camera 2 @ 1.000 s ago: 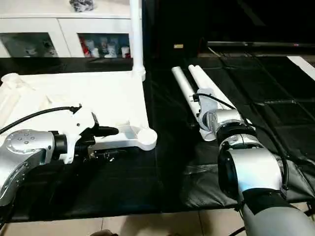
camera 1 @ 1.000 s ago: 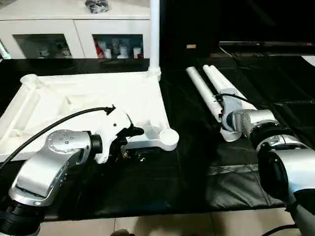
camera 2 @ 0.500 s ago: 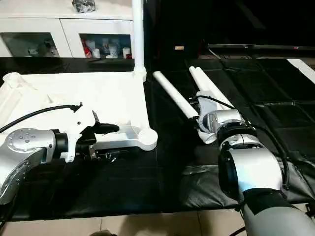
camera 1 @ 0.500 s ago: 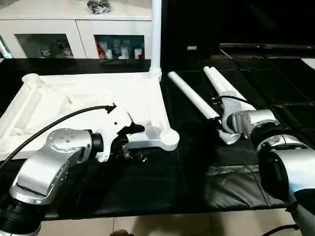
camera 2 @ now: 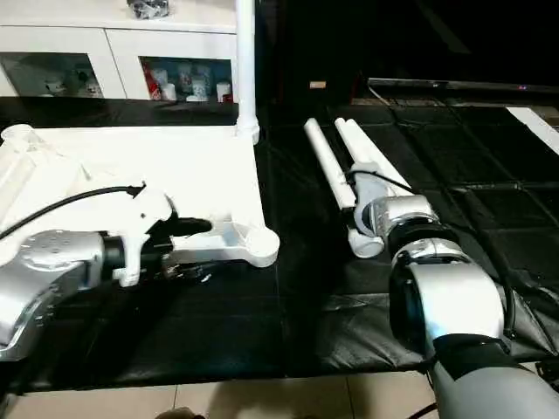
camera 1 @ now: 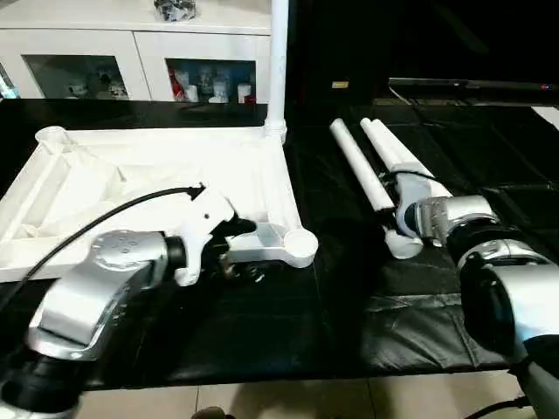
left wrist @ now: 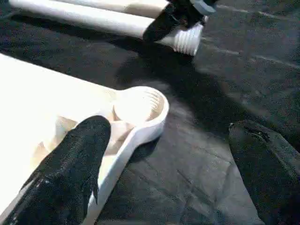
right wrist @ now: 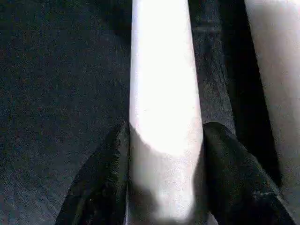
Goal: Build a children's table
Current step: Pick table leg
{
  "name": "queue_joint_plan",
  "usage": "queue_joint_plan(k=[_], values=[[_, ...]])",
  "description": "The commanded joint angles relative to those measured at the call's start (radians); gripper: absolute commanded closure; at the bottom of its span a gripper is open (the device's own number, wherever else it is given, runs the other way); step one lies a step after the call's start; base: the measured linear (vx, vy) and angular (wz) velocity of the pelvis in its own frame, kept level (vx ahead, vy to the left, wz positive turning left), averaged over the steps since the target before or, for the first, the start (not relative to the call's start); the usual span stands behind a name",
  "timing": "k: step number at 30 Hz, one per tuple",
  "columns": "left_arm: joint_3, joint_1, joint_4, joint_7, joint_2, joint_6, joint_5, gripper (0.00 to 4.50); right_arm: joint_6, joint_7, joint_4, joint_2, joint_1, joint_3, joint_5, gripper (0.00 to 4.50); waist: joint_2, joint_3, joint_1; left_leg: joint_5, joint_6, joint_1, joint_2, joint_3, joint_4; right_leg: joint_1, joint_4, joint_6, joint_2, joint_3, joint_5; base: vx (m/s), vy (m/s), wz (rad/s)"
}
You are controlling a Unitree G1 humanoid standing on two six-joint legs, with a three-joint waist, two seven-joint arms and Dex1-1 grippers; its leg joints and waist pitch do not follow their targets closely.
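The children's table top (camera 1: 157, 166) lies upside down on the black cloth, ribbed side up. One white leg (camera 1: 278, 70) stands upright in its far right corner. Two more legs lie side by side to the right. My right gripper (camera 1: 395, 214) is shut on the left one (camera 1: 354, 161) near its threaded end (left wrist: 185, 40), and the fingers (right wrist: 110, 173) press both sides of the leg (right wrist: 164, 93). The other leg (camera 1: 393, 148) lies free beside it. My left gripper (left wrist: 171, 129) stands open at the near right corner socket (left wrist: 139, 104), one finger above the rim, the other over the cloth.
A white glass-door cabinet (camera 1: 131, 61) stands behind the table top. The black cloth (camera 1: 349, 323) covers the work area, with wrinkles near the front right. Pale floor tiles (camera 1: 306, 397) show along the near edge. A dark low unit (camera 1: 472, 85) runs along the back right.
The right gripper has closed on the left lying leg. That leg's far end swung left half a second ago and is now back beside the other leg. The left gripper has stayed put.
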Motion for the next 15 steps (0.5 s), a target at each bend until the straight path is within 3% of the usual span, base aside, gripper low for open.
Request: queue_joint_plan(k=[1,2,4,5,7,8,11,12,13,14,15], values=[[0.034,-0.035,0.033,0.047,-0.025,-0.018,-0.005,0.00,-0.022,0.001,-0.019,-0.026,-0.029,-0.049,0.054,2.61,0.010,-0.075,0.003,-0.162,-0.004,0.009,0.050,-0.017,-0.058,0.058,-0.070,-0.151,-0.093,0.069,-0.225,0.000,0.000,0.00],[0.034,-0.035,0.033,0.047,-0.025,-0.018,-0.005,0.00,-0.022,0.001,-0.019,-0.026,-0.029,-0.049,0.054,2.61,0.005,-0.075,0.004,-0.161,-0.002,0.007,0.051,-0.018,-0.058,0.062,-0.068,-0.153,-0.094,0.068,-0.218,0.000,0.000,0.00],[0.059,-0.063,0.069,0.092,-0.070,-0.015,-0.013,0.00,-0.030,0.019,-0.033,-0.034,-0.038,-0.093,0.097,2.61,0.012,-0.077,0.004,-0.160,-0.001,0.007,0.051,-0.018,-0.056,0.061,-0.066,-0.159,-0.093,0.068,-0.207,0.000,0.000,0.00],[0.079,-0.086,0.094,0.123,-0.105,-0.013,-0.023,0.00,-0.059,0.035,-0.050,-0.035,-0.036,-0.132,0.135,2.61,0.015,-0.078,0.004,-0.157,0.002,0.007,0.051,-0.018,-0.055,0.062,-0.066,-0.166,-0.094,0.068,-0.192,0.000,0.000,0.00],[0.108,-0.127,0.136,0.176,-0.171,-0.009,-0.038,0.00,-0.134,0.090,-0.094,-0.029,-0.017,-0.217,0.219,2.61,0.009,-0.080,0.005,-0.149,0.015,0.006,0.051,-0.018,-0.055,0.064,-0.066,-0.171,-0.094,0.067,-0.171,0.000,0.000,0.00],[0.111,-0.134,0.143,0.184,-0.181,-0.008,-0.040,0.00,-0.147,0.103,-0.103,-0.027,-0.012,-0.231,0.235,2.61,0.013,-0.080,0.006,-0.150,0.019,0.005,0.051,-0.018,-0.054,0.064,-0.066,-0.173,-0.094,0.066,-0.167,0.000,0.000,0.00],[0.152,-0.199,0.199,0.257,-0.268,0.011,-0.071,0.00,-0.174,0.278,-0.230,0.002,0.056,-0.286,0.337,2.61,0.005,-0.084,0.013,-0.119,0.065,0.001,0.050,-0.015,-0.050,0.070,-0.066,-0.187,-0.094,0.065,-0.119,0.000,0.000,0.00],[0.179,-0.229,0.227,0.289,-0.307,0.020,-0.092,0.00,-0.139,0.353,-0.305,0.017,0.093,-0.301,0.386,2.62,0.014,-0.084,0.019,-0.102,0.086,0.000,0.052,-0.016,-0.049,0.073,-0.068,-0.182,-0.091,0.063,-0.090,0.000,0.000,0.00],[0.203,-0.254,0.251,0.315,-0.339,0.027,-0.112,0.00,-0.101,0.414,-0.370,0.029,0.125,-0.310,0.426,2.62,0.013,-0.088,0.020,-0.086,0.092,0.003,0.056,-0.018,-0.048,0.073,-0.060,-0.191,-0.090,0.062,-0.065,0.000,0.000,0.00],[0.227,-0.285,0.281,0.329,-0.372,0.036,-0.145,0.00,-0.049,0.479,-0.479,0.048,0.181,-0.311,0.481,2.62,0.019,-0.087,0.025,-0.070,0.108,-0.001,0.055,-0.020,-0.047,0.073,-0.059,-0.200,-0.089,0.059,-0.051,0.000,0.000,0.00],[0.242,-0.304,0.298,0.335,-0.391,0.042,-0.165,0.00,-0.017,0.516,-0.548,0.060,0.217,-0.311,0.515,2.62,0.016,-0.088,0.029,-0.071,0.119,0.001,0.054,-0.017,-0.046,0.073,-0.068,-0.194,-0.089,0.059,-0.053,0.000,0.000,0.00]])
